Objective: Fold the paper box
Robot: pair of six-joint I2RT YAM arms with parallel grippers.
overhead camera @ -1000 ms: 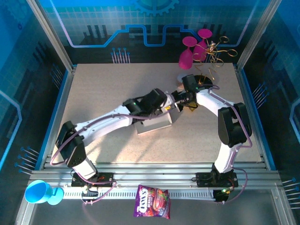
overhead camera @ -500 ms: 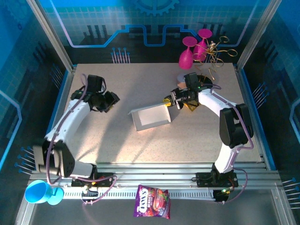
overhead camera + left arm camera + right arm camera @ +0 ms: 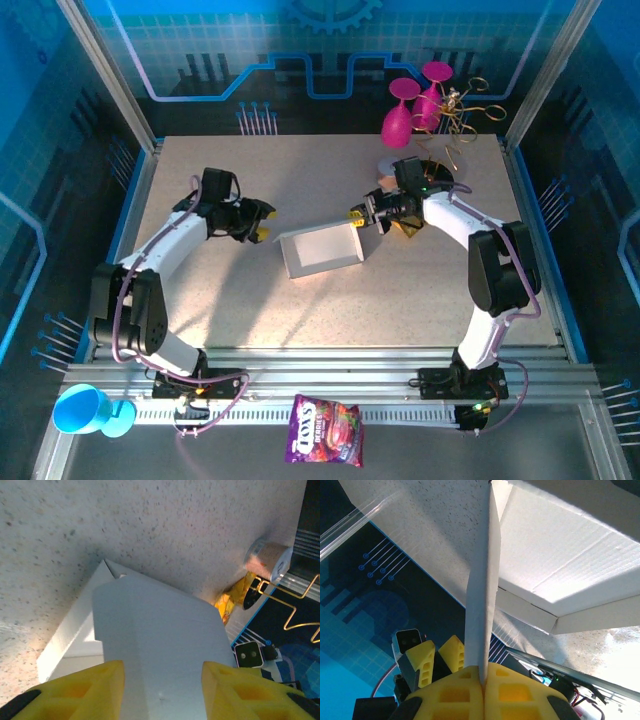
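Near the middle of the table (image 3: 250, 310): the paper box (image 3: 322, 250). Plain white thin cardboard, without any print. Half formed like a shallow tray, with low walls standing up and the inside open upward. In the right wrist view, faint crease lines across the bright inner panel, and one thin flap raised on its edge. Closed tight on this flap, the right gripper (image 3: 358, 217), with the cardboard pinched between its yellow fingers (image 3: 455, 700). Just beside the left far corner of the box, the left gripper (image 3: 262, 222), jaws apart and holding nothing. Beyond its yellow fingers (image 3: 90, 690), a smooth white panel in grey shade.
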